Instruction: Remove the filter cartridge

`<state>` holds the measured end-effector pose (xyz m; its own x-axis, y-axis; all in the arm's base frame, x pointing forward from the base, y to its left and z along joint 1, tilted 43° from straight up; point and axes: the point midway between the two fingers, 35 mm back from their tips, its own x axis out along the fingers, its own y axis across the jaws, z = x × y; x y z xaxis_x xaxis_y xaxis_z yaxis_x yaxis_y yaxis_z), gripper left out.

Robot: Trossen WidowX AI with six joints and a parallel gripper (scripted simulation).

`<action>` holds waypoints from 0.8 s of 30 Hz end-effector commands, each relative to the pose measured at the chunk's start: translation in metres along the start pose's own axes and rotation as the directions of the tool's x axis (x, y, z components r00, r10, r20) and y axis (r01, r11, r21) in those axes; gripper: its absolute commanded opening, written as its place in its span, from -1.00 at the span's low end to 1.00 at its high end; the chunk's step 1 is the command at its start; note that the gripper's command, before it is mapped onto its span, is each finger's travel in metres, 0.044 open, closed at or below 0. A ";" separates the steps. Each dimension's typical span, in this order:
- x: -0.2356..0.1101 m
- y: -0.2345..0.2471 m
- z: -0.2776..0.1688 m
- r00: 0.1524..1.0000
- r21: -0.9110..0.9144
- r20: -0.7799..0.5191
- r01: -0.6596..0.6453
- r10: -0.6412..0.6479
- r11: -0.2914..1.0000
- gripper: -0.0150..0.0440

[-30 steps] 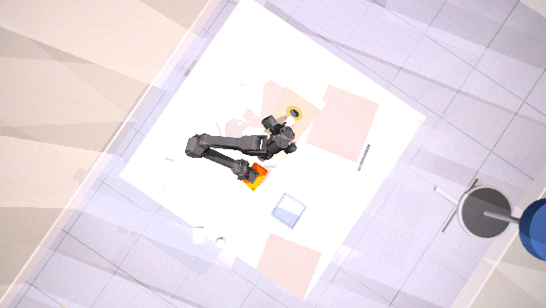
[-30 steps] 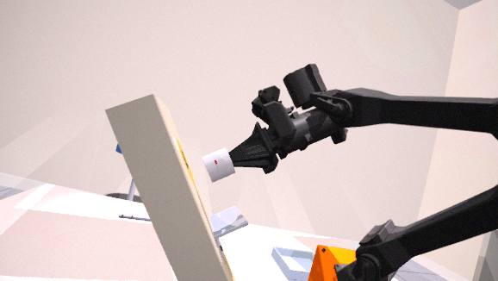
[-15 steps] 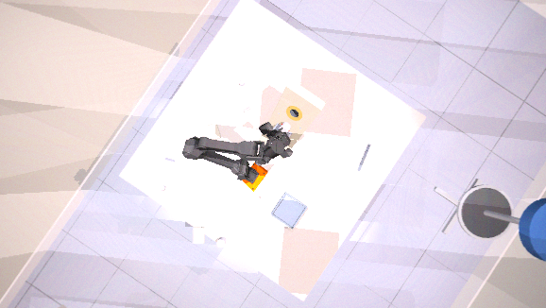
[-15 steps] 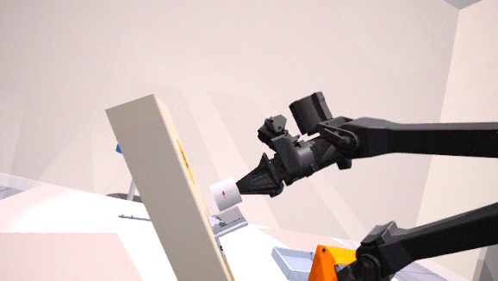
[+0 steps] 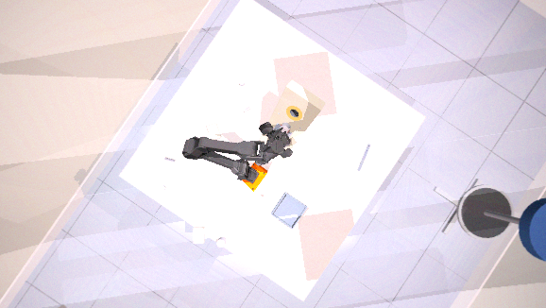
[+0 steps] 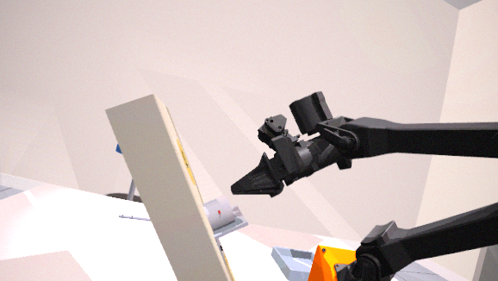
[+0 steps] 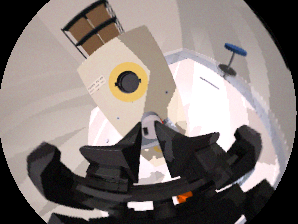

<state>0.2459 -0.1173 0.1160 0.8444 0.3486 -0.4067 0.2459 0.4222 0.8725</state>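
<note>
The round white-grey cartridge [image 6: 220, 214] [image 7: 150, 120] is out of the panel [image 6: 159, 181] [image 7: 102, 62] [image 5: 308, 110]. It lies on its side at a small grey shelf [image 6: 239, 226] on the panel's front, below the yellow ring [image 7: 114, 82] [image 5: 287, 113]; whether it is fully at rest cannot be told. The ring's opening is dark and empty. My gripper [image 6: 233, 190] [image 7: 148, 123] is slightly open and empty, its tips apart, above and in front of the cartridge without touching it. The blue-grey tray [image 5: 289, 210] [image 6: 295, 261] stands on the table, with nothing seen in it.
The orange block [image 5: 258, 179] [image 6: 329, 259] is at my arm's base, beside the tray. A thin rod [image 5: 364, 158] [image 6: 134, 217] lies on the table. A blue stool [image 5: 534, 231] [image 7: 235, 49] stands beyond the table, and a rack [image 7: 92, 27] is behind the panel.
</note>
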 end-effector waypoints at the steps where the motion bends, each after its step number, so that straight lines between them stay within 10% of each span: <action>1: 0.000 -0.001 -0.004 1.000 -0.006 0.003 -0.005 0.005 1.000 -0.15; 14: -0.009 0.032 0.064 1.000 -0.009 0.004 -0.007 0.007 1.000 -0.15; 24: -0.053 0.055 0.115 1.000 -0.023 0.011 -0.003 0.003 1.000 0.74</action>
<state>0.2732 -0.1919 0.1958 0.8470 0.3418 -0.4071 0.2397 0.4380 0.8664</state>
